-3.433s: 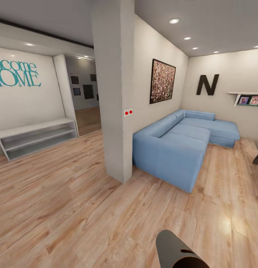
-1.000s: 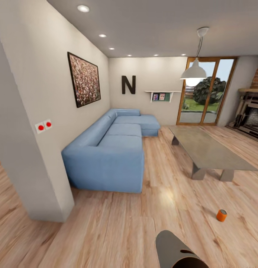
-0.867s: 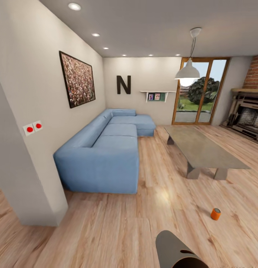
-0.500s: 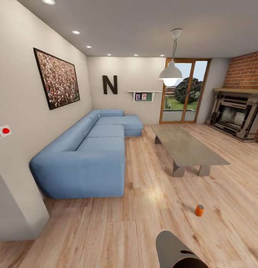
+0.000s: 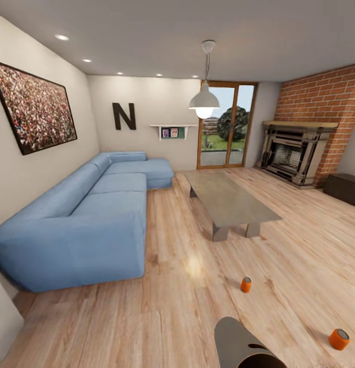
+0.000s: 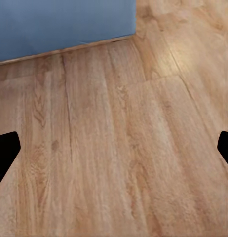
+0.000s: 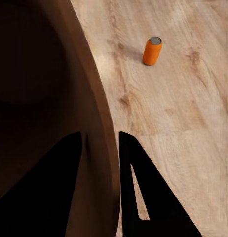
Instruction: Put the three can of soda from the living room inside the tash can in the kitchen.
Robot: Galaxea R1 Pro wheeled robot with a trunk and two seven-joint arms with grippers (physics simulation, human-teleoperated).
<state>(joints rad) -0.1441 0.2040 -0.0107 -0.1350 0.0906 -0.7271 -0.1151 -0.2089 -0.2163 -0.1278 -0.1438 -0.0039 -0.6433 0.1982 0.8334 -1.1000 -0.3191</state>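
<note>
Pinching trash can (image 7: 45, 98) rim, right gripper (image 7: 101, 143); orange can (image 7: 152, 51) well beyond; left gripper (image 6: 114, 150) wide, empty.

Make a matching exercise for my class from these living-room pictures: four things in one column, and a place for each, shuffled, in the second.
Things:
1. sofa
2. coffee table
3. nearer orange can
4. bin

Places:
A. mid-room, beyond the farther orange can
B. on the floor at the head view's right edge
C. along the left wall
D. its rim between the right gripper's fingers

Pairs: 1-C, 2-A, 3-B, 4-D
</note>
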